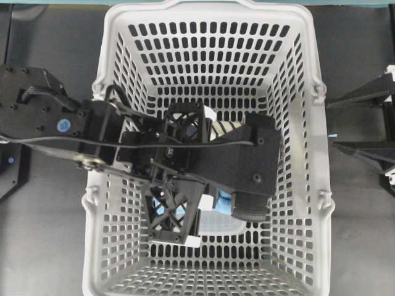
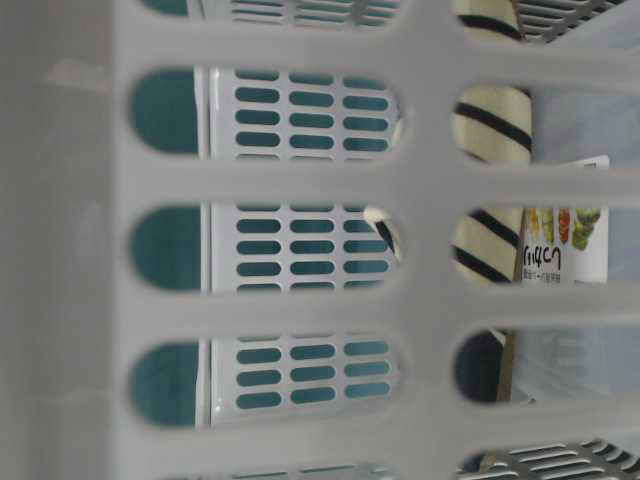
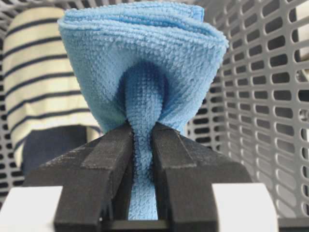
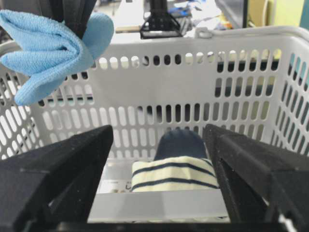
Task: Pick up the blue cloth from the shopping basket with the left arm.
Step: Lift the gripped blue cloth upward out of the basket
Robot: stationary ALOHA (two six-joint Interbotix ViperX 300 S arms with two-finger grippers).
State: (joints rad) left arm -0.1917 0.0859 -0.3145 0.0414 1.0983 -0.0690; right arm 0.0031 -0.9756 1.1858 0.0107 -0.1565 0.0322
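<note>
blue cloth (image 3: 145, 72) clamped in left gripper (image 3: 143, 145), overhead mostly arm-hidden (right gripper (image 4: 157, 159) spread)

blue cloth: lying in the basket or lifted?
Lifted. The left gripper is shut on the blue cloth, pinching a bunched fold; the right wrist view shows it hanging high against the shopping basket wall, near the rim.

I read the blue cloth (image 3: 145, 63) as soft terry fabric with a looped, nubby, matt pile. The left gripper (image 3: 143, 145) pinching it has matt black fingers (image 3: 104, 164) with a faintly grainy surface. The shopping basket (image 1: 123, 37) looks like smooth light grey moulded plastic with a dull sheen. The striped item (image 4: 174, 176) appears a flat-knit matt cloth. A printed package (image 2: 565, 240) looks glossy.
</note>
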